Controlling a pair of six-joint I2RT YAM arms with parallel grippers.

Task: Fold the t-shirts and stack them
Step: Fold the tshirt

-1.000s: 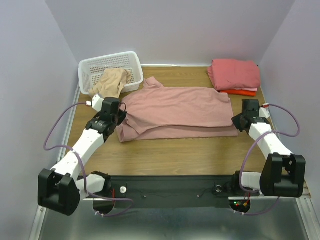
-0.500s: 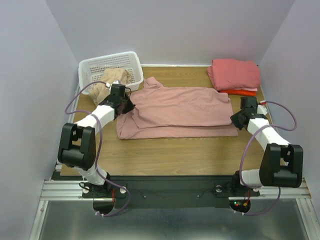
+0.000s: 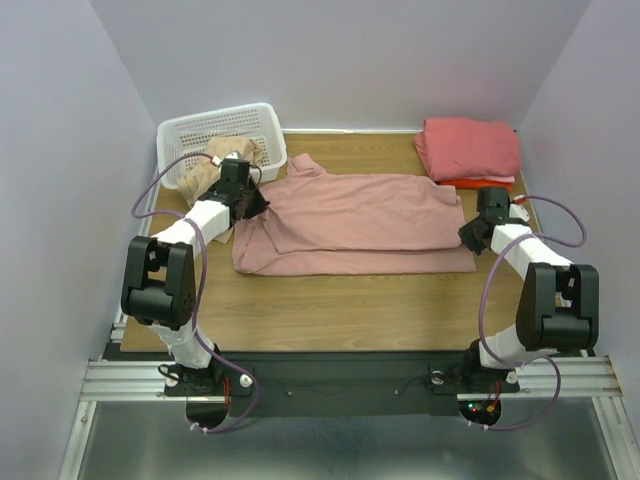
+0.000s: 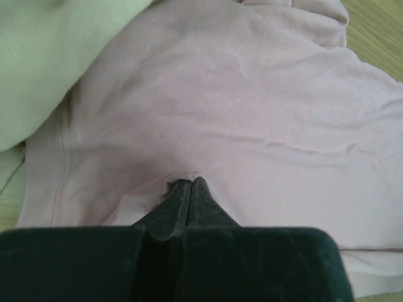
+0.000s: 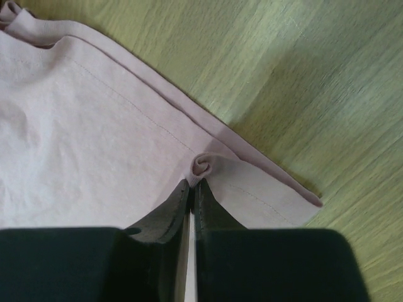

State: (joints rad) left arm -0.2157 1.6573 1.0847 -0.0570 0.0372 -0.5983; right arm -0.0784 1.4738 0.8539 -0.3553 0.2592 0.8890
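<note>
A dusty-pink t-shirt lies folded lengthwise across the middle of the table. My left gripper is shut on a pinch of its cloth at the left end, seen in the left wrist view. My right gripper is shut on a bunched bit of its hem near the right corner, seen in the right wrist view. A beige t-shirt hangs half out of the basket and shows in the left wrist view. Folded salmon-pink and orange-red t-shirts are stacked at the back right.
A white plastic lattice basket stands at the back left corner. Pale grey walls close in both sides and the back. Bare wood shows in front of the pink shirt.
My left arm has swung back and inward, carrying the shirt's left end toward the basket. My right gripper has crept back along the right hem. The near fold has shifted slightly.
</note>
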